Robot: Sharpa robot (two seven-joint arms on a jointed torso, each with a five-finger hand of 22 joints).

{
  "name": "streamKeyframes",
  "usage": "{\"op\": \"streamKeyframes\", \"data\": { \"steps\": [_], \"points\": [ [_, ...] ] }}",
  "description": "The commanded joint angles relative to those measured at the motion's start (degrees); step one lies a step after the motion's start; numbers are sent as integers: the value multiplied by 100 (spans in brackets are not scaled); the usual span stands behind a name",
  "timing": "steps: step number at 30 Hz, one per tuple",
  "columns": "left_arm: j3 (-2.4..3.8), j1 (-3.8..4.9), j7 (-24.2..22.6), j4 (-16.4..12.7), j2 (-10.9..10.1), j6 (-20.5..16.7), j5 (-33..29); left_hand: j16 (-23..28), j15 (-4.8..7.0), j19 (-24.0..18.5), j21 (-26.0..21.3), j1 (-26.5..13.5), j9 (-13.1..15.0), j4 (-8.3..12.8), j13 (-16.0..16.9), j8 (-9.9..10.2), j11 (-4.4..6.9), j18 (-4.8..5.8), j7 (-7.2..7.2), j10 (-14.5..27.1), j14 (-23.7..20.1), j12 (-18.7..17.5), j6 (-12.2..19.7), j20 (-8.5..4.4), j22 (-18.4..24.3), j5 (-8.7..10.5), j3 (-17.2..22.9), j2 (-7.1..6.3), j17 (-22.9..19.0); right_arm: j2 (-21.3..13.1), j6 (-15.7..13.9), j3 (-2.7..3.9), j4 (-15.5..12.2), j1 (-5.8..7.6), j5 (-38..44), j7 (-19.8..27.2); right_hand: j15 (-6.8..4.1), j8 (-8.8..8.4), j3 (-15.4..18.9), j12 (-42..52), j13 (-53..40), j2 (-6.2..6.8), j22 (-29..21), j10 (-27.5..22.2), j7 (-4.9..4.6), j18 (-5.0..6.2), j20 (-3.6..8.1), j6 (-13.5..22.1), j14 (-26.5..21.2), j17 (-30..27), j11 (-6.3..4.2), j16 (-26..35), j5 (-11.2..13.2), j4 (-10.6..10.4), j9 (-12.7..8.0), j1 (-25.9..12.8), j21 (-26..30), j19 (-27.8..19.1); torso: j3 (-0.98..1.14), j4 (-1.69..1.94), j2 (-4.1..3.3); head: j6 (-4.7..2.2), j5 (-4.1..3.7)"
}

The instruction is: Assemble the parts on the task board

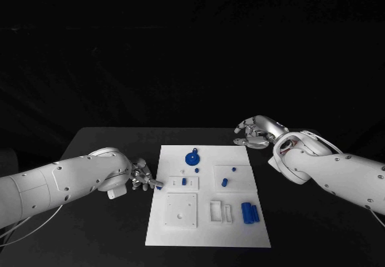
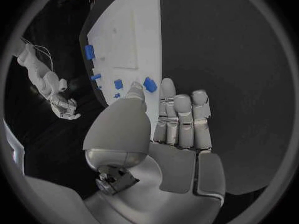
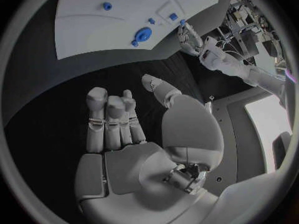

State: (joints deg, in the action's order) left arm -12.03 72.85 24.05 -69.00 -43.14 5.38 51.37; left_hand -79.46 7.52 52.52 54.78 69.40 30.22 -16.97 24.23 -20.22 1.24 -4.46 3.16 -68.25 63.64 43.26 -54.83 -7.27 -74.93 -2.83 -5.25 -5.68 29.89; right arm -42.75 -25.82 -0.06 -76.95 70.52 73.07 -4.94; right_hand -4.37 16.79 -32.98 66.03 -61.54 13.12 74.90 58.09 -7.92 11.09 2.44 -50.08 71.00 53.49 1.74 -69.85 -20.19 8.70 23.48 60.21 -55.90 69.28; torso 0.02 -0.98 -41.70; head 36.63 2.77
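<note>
So the white task board (image 1: 207, 222) sits mid-table with blue parts on it: a round disc piece (image 1: 192, 158) near the far end, two small pegs (image 1: 225, 181) in the middle, a pair of blue blocks (image 1: 250, 213) near the right edge; left hand (image 1: 143, 178) is at the board's left edge, part open, with a fingertip at a small blue part (image 2: 150, 83); right hand (image 1: 257, 132) hovers off the far right corner, fingers loosely apart, holding nothing.
</note>
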Motion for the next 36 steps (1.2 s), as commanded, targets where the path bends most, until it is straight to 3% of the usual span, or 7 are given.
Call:
{"op": "streamKeyframes", "data": {
  "steps": [1,11,19,30,36],
  "points": [
    [-6,-10,-9,26,32,-29,57,-39,-36,20,-30,-4,-21,2,-10,15,-33,46,238,2,17,7,274,-543,-42,-4,63,-78,-7,3,65,-1,-3,-7,54,32,-10,17,14,34,6,-26,99,-41,-41,391,45,12,4,7,10,17,10,25,-5,-14,25,-3,3,-1,0,0,-4],
    [-7,-8,71,45,125,51,736,-70,-16,46,-35,9,-35,9,-6,-32,-11,28,214,-26,44,51,197,-546,-53,-5,193,-44,-10,0,72,-2,-7,-9,54,33,-10,17,14,35,7,-28,99,-41,-41,391,45,12,4,7,10,17,12,25,-6,-15,26,-3,5,-1,0,6,-11],
    [-8,-8,78,47,190,69,754,-127,15,83,-9,158,-47,15,8,-80,20,23,182,-77,99,119,127,-563,-82,-14,191,100,-1,1,76,-2,-10,-9,54,33,-10,18,14,36,9,-29,99,-41,-41,391,45,10,4,7,10,17,13,25,-6,-15,25,-3,5,-3,1,17,-14],
    [-9,-8,61,65,194,135,734,-154,17,87,13,544,-86,26,2,-100,22,36,180,-59,97,162,121,-571,-104,-15,60,202,-11,-4,72,-2,-11,-9,54,31,-10,19,13,38,10,-31,99,-40,-41,391,45,9,5,7,9,17,15,25,-5,-16,25,-2,4,-3,1,30,-15],
    [-9,-8,45,63,209,171,685,-169,16,74,19,832,-107,22,-6,-114,18,54,181,-54,90,181,111,-566,-108,-21,-16,392,-17,3,73,-2,-8,-9,54,32,-10,19,14,39,11,-32,99,-40,-41,391,45,8,5,7,9,17,16,24,-5,-17,25,-2,1,0,0,27,-15]
  ]
}}
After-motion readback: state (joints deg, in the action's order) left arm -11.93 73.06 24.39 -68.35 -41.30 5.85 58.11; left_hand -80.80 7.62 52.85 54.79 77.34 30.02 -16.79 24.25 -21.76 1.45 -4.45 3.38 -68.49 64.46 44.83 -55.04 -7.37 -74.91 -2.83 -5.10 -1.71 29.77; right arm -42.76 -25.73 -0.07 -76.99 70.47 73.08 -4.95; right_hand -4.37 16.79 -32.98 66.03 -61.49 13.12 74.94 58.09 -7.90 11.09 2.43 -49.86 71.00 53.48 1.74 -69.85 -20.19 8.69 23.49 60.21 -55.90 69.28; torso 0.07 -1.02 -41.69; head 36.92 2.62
